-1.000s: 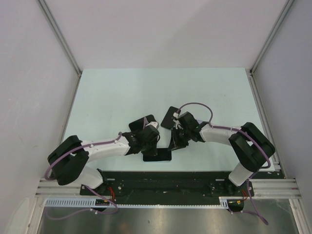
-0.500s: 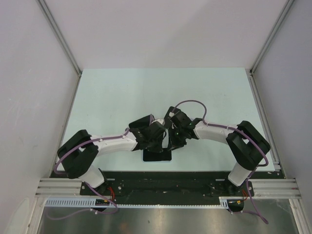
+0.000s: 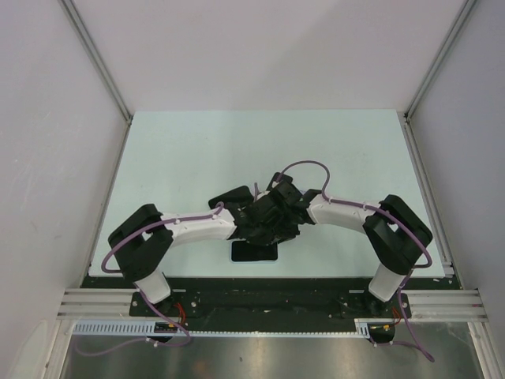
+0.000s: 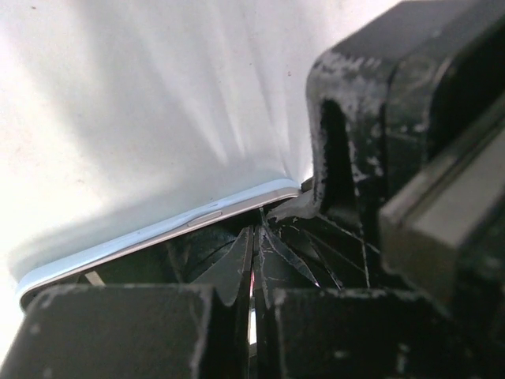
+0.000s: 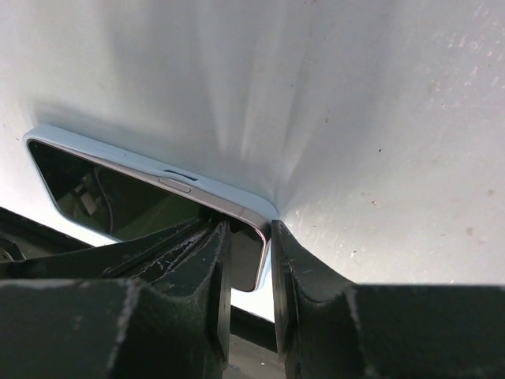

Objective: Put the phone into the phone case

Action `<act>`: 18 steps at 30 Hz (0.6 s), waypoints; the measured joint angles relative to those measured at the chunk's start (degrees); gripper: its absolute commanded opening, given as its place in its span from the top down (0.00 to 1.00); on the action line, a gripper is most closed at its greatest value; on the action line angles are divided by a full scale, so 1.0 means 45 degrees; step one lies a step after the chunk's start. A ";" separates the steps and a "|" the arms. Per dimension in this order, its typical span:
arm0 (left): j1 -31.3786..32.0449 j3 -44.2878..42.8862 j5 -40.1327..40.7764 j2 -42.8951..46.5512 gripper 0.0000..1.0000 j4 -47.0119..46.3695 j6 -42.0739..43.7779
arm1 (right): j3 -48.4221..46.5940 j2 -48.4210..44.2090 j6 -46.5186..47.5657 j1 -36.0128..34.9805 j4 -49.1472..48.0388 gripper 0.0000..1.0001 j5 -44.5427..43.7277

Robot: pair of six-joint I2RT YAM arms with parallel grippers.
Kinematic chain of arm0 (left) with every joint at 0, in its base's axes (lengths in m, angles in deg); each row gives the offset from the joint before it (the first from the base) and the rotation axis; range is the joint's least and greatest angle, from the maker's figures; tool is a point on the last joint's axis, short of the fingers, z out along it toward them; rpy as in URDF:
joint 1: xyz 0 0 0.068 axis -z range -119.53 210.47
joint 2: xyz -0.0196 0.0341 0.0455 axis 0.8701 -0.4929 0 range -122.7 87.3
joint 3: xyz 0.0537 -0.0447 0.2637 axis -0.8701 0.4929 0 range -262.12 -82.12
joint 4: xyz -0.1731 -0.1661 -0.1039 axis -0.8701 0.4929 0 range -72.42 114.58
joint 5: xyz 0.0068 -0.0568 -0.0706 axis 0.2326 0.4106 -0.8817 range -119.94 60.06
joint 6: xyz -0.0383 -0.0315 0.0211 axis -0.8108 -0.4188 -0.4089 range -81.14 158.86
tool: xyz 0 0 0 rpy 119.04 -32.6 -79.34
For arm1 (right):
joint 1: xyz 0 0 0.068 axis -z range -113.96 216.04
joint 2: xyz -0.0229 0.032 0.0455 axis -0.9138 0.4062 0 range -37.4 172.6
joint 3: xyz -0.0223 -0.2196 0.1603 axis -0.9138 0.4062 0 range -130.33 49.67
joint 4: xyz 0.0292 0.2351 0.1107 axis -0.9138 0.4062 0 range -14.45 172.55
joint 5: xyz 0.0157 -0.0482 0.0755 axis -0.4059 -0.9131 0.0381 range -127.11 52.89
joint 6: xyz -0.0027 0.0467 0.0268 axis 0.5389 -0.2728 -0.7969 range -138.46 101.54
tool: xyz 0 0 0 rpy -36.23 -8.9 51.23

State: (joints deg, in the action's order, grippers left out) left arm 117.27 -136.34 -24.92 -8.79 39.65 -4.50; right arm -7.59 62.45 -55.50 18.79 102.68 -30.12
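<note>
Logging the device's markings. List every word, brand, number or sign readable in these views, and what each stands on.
None can be read. The phone shows only a dark screen and a plain pale edge. The table carries no print.

Top external fixed high behind the near edge, looking down over whole table (image 3: 181, 150), both wrist views pressed close, low grazing angle, sharing the phone (image 5: 118, 197) lying by that near edge, mid-width.
</note>
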 measured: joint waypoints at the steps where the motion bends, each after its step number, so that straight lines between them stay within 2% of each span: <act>1: 0.0029 -0.0141 0.0092 -0.0083 1.00 0.0219 -0.0049 | -0.0010 0.0019 -0.0053 0.0034 0.0019 0.82 0.0049; 7: 0.0126 -0.0709 0.0437 -0.0461 1.00 0.1054 -0.0087 | -0.0165 0.0248 -0.0165 0.0214 0.0238 0.78 0.0408; 10: 0.0155 -0.0976 0.0583 -0.0631 1.00 0.1404 -0.0136 | -0.0209 0.0325 -0.0209 0.0306 0.0296 0.67 0.0573; 11: 0.0165 -0.1035 0.0627 -0.0670 1.00 0.1491 -0.0151 | -0.0228 0.0364 -0.0214 0.0330 0.0296 0.56 0.0627; 13: 0.0209 -0.1171 0.0787 -0.0738 1.00 0.1787 -0.0141 | -0.0233 0.0466 -0.0253 0.0340 0.0204 0.46 0.0656; 16: 0.0219 -0.1209 0.1263 -0.0665 1.00 0.2458 -0.0170 | -0.0155 0.0457 -0.0641 0.0325 0.0044 0.38 0.0845; 18: 0.0248 -0.1166 0.1506 -0.0573 1.00 0.2603 -0.0160 | 0.0194 0.0136 -0.0792 0.0321 -0.0384 0.37 0.0792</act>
State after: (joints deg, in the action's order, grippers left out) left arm 118.38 -141.58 -18.15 -11.37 51.36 -5.22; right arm -6.71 63.07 -59.06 20.24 100.95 -26.56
